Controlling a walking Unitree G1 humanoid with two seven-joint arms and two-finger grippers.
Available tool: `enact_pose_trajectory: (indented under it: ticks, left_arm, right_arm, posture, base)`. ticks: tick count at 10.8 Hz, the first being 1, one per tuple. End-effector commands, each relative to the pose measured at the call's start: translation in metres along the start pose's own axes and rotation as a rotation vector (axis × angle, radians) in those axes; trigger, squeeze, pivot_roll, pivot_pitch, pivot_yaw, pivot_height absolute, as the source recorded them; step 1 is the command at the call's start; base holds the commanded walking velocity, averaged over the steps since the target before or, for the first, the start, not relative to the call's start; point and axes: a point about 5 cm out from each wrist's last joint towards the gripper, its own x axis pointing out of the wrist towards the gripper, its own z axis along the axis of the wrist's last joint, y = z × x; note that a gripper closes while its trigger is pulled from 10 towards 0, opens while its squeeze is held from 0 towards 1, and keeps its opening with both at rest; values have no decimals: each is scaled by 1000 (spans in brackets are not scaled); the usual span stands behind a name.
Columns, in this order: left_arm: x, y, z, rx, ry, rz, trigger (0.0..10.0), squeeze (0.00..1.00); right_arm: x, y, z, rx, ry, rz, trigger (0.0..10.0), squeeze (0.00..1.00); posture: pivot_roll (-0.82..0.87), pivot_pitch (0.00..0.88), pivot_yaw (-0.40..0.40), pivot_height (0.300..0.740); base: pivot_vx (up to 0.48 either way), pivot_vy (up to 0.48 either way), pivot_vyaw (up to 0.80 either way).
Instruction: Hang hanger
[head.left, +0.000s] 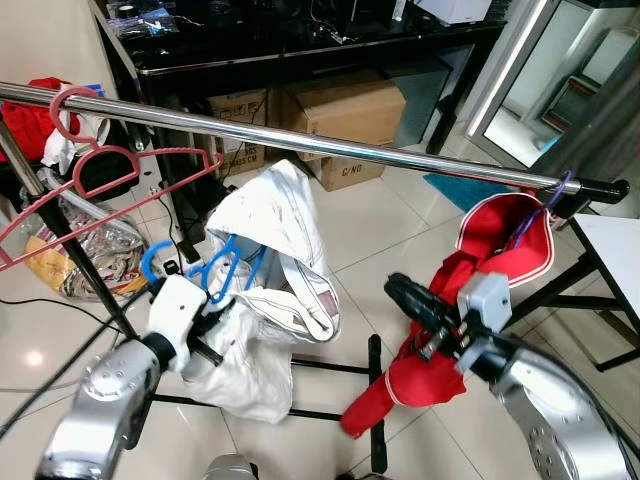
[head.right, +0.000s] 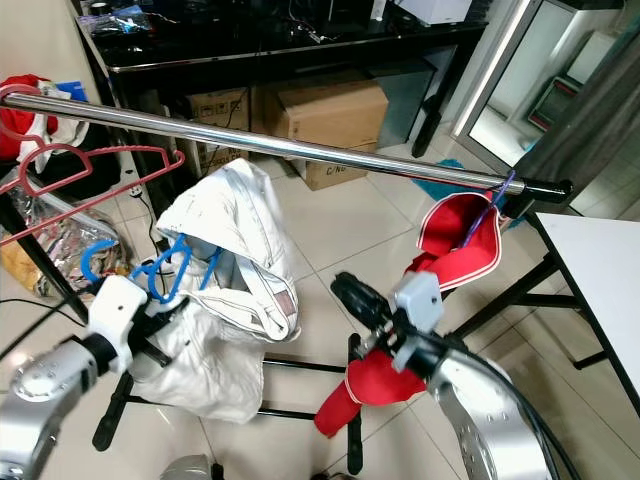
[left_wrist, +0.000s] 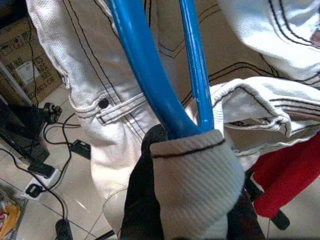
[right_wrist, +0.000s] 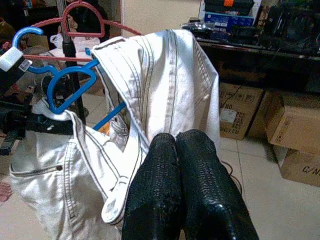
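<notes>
- So the left gripper (head.left: 205, 335) has its jaws clamped on the blue hanger (head.left: 215, 268), gripping it down by the neck; the left wrist view shows the blue bars running right into the padded fingers (left_wrist: 190, 175).
- That hanger carries a white denim garment (head.left: 270, 290), which droops toward the tiled floor (head.left: 380, 230).
- Hanger's hook sits well below the steel rail (head.left: 330, 143), not on it yet.
- Right gripper (head.left: 405, 295) is held out in front of the garment, jaws pressed together with nothing between them.
- Red garment (head.left: 470, 290) hangs on a purple hanger (head.left: 545, 205) near the rail's right end.
- Bare pink hanger (head.left: 110, 165) hangs at the left end.
- Cardboard boxes (head.left: 345, 120) sit behind.
</notes>
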Motion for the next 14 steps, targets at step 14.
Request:
enact_pose_trajectory:
  ticks: [14]
  left_arm:
    - [-5,-21,9,35,-8,-38,10000,0]
  right_arm:
    - [23,1,1,-228,13,80,10000,0]
  posture:
    - [266,64,-102,740]
  base:
    - [0,0,0]
